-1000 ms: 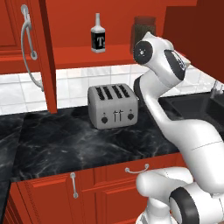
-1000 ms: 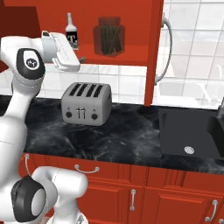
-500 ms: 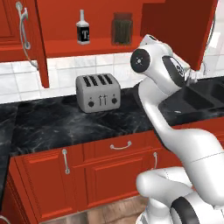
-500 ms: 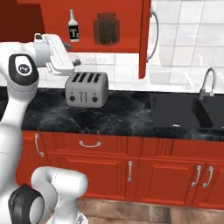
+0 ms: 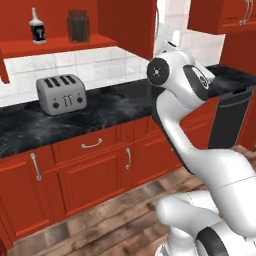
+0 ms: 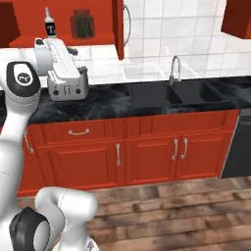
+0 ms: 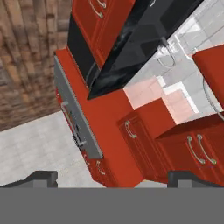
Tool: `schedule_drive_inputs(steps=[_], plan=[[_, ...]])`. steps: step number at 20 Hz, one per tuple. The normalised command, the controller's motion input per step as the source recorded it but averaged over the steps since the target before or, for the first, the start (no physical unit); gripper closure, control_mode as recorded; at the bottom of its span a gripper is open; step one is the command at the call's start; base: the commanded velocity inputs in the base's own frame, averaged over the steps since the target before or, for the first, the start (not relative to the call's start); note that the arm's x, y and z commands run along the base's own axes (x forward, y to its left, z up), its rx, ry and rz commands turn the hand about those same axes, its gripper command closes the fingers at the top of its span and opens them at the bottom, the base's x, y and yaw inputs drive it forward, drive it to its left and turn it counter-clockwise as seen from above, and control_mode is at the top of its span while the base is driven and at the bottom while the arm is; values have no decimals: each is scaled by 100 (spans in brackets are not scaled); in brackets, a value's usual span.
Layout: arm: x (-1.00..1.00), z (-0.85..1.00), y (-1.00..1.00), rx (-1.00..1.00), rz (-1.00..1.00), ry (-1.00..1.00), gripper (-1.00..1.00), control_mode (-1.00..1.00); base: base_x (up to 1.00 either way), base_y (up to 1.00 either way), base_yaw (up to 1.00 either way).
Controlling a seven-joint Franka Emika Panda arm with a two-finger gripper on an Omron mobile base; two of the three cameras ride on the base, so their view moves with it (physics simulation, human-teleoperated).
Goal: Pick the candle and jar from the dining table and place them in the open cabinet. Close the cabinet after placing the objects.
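We see the clear glass jar with dark contents (image 5: 78,26) on the red cabinet's inner shelf (image 5: 60,44); the two-finger gripper (image 7: 113,177) has its jaws spread, holding nothing. The cabinet's red panelled door (image 6: 117,27) hangs open, and we judge a wide arm swing could clip it or the silver toaster (image 6: 68,84).

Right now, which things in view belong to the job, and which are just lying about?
Job:
jar, on the open cabinet's shelf
cabinet, door open
gripper, open, holding nothing

Lying about:
black-labelled bottle, on the same shelf
toaster, on the counter
sink
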Motion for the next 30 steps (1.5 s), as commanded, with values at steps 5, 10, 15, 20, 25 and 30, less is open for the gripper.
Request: schedule_drive_inputs(steps=[5, 10, 15, 20, 25, 30], plan=[[0, 0, 0, 0, 0, 0, -100, 100, -62, 0, -58], [0, 0, 0, 0, 0, 0, -100, 100, -4, 0, -66], [0, 0, 0, 0, 0, 0, -100, 100, 18, 3, -67], [0, 0, 0, 0, 0, 0, -100, 100, 49, 24, -60], [0, 0, 0, 0, 0, 0, -100, 100, 56, 25, -57], [0, 0, 0, 0, 0, 0, -100, 100, 55, 27, -54]])
